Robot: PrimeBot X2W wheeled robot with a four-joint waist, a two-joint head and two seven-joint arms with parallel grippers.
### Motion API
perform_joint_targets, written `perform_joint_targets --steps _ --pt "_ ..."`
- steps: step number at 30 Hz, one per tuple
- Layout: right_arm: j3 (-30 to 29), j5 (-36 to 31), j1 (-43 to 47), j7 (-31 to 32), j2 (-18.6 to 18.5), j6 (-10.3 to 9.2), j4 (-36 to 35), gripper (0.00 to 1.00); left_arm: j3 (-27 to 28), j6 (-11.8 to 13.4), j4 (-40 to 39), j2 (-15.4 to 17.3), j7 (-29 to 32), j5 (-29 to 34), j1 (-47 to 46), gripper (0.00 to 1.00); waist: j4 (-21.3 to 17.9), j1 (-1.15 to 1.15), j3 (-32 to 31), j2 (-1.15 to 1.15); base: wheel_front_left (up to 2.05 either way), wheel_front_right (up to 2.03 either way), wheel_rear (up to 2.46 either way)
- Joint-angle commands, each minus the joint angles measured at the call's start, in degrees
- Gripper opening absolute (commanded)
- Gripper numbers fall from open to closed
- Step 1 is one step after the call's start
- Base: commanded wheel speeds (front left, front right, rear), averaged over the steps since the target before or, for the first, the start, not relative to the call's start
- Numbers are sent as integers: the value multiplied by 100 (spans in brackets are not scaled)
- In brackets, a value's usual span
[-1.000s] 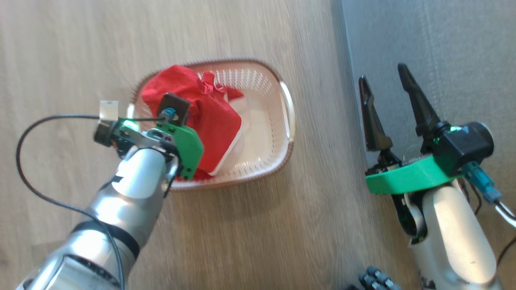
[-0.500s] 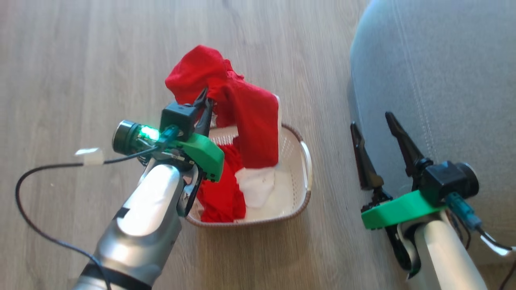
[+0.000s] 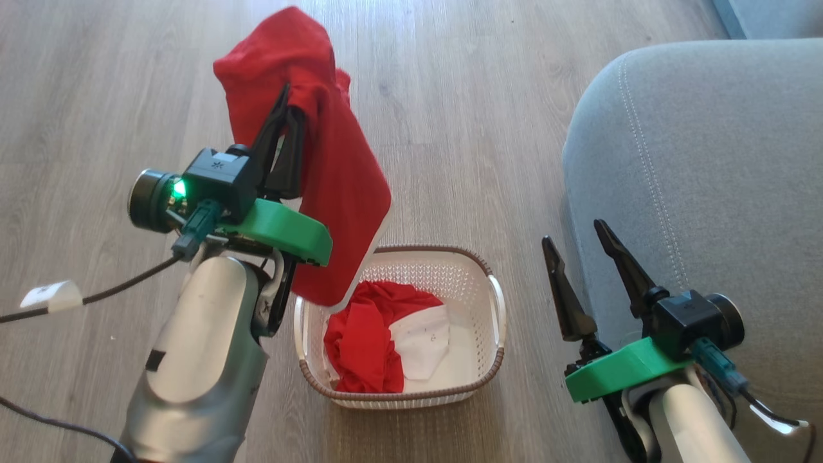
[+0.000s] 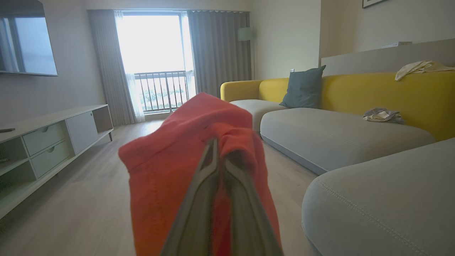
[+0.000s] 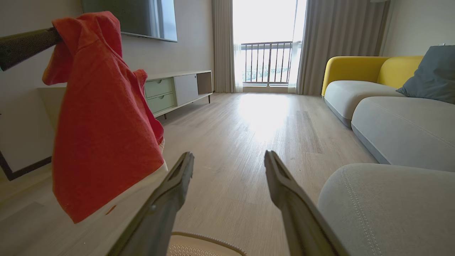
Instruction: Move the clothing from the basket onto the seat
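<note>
My left gripper (image 3: 288, 96) (image 4: 217, 142) is shut on a red piece of clothing (image 3: 334, 173) (image 4: 170, 170) (image 5: 103, 121), which hangs high above the floor, its lower edge over the basket's left rim. The cream basket (image 3: 476, 270) with a brown rim sits on the floor and holds more red and white clothing (image 3: 379, 334). To the right lies the grey seat (image 3: 707, 161) (image 4: 384, 199) (image 5: 387, 209). My right gripper (image 3: 575, 231) (image 5: 229, 161) stands open and empty beside the seat's left edge.
The wood floor (image 3: 463, 116) spreads around the basket. A yellow sofa (image 4: 391, 89) with a dark cushion and a pale TV cabinet (image 4: 46, 138) stand farther off. A black cable (image 3: 128, 283) trails from my left wrist.
My left arm has lifted the red garment out of the basket and up. The head camera has tilted, so the basket now sits lower in the picture and more of the seat shows.
</note>
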Motion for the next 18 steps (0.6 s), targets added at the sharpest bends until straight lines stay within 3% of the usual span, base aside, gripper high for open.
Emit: perform_joint_targets --steps 1,10,18 --pt "152 -12 -101 -36 2 -1 -177 100 220 -21 -236 60 -71 50 -124 0 11 1 -29 0 0 0 0" --pt "227 -12 -32 -36 2 -1 -206 100 370 -150 -719 11 -71 109 -42 0 27 1 -96 0 0 0 0" --pt "314 -40 -30 -36 2 -1 -248 100 -155 -275 -920 -2 -71 17 138 0 40 1 -114 0 0 0 0"
